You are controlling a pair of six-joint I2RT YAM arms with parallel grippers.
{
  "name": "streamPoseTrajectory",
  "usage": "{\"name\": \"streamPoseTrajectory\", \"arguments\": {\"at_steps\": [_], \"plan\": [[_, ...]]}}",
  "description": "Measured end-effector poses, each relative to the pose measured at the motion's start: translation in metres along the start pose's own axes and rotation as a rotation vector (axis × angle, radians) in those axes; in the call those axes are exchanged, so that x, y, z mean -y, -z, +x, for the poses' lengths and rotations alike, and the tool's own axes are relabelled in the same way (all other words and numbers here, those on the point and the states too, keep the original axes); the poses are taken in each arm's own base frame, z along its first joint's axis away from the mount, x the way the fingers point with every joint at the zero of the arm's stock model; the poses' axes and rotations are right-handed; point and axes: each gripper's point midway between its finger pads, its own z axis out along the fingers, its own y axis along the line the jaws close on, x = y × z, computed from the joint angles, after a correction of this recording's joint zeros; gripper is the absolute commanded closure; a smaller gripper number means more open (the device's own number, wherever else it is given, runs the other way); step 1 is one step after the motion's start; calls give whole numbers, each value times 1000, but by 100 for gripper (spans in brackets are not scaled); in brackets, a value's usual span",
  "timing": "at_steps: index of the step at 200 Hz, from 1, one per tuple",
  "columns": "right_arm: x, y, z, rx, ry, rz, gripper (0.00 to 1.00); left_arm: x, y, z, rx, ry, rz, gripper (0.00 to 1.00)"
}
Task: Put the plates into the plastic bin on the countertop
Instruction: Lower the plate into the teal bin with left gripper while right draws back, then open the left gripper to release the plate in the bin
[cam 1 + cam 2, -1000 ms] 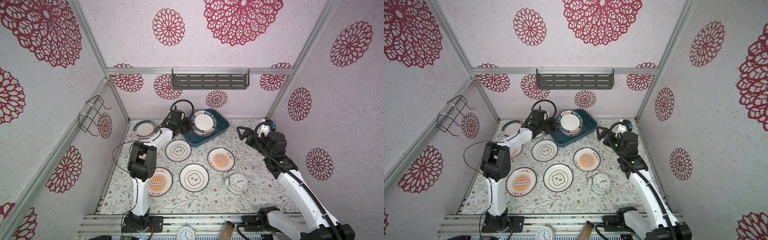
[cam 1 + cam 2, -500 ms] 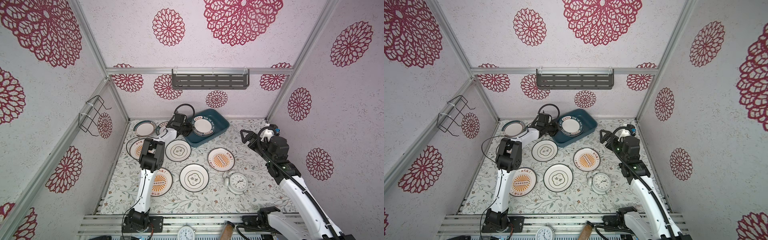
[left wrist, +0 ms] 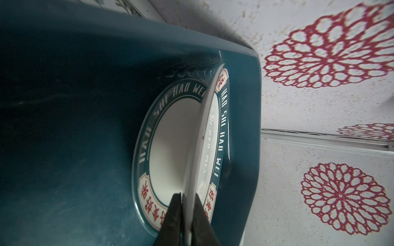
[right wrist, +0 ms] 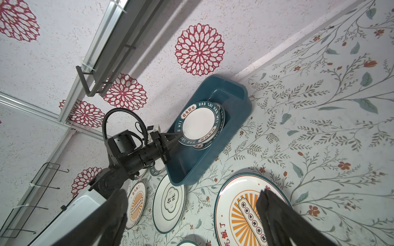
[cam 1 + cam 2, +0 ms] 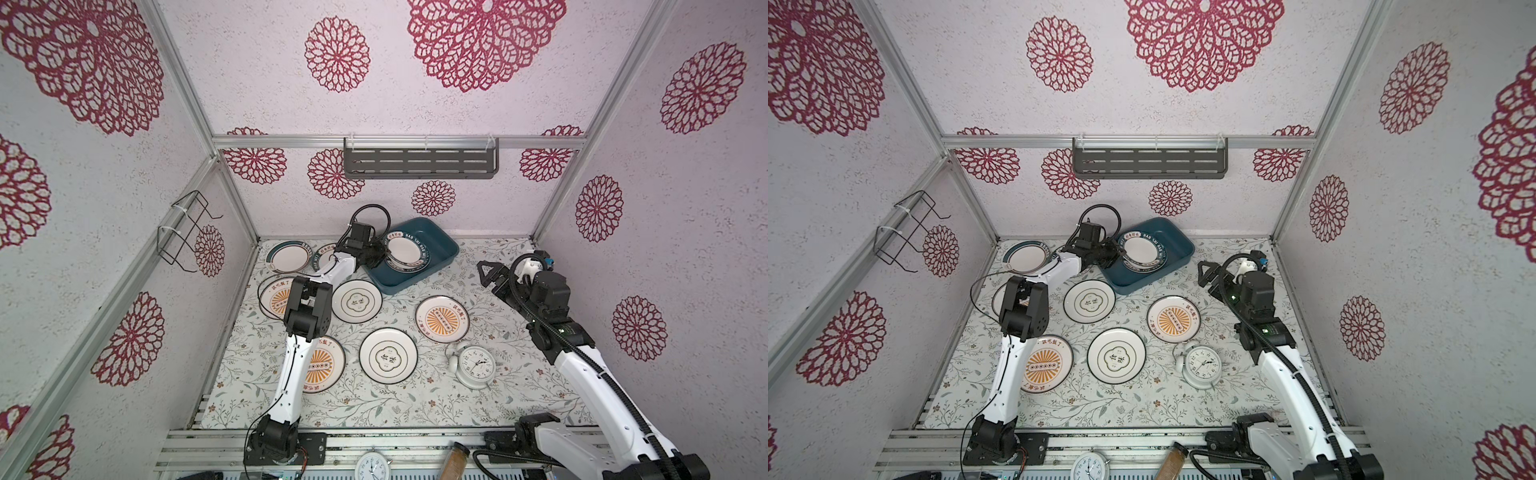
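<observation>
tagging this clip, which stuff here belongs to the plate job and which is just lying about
Part of the job: tub; held plate in the left claw, over a lower plate in the tub; loose ones on the counter, such as the sunburst plate and emblem plate.
Just lying about: alarm clock; wall shelf; wire rack; spice jar; small clock at the front rail.

Read the worktop (image 5: 511, 399) as a dial around the middle plate (image 5: 388, 355), back wall at twelve. The plastic bin (image 5: 409, 279) sits far out at twelve, holding an upper plate (image 5: 402, 251) tilted over a lower plate (image 3: 170, 149). An eleven o'clock plate (image 5: 356, 301), two o'clock plate (image 5: 442, 319) and nine o'clock plate (image 5: 322, 364) lie near; the alarm clock (image 5: 476, 365) lies at three. A ten o'clock plate (image 5: 272, 297) and corner plate (image 5: 289, 258) lie farther out. The left end effector (image 5: 384, 253) is at the upper plate's nine o'clock rim.
</observation>
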Motion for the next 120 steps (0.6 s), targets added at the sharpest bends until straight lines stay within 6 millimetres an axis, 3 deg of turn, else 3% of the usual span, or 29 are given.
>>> {"name": "streamPoseTrajectory", "arguments": {"at_steps": [81,120], "plan": [[1,-2,1,-4,0,4,1,2,-13,-1,-17,-15,-8,81],[1,-2,1,-3,0,3,1,0,-14,3,-32,-16,-26,63]]}}
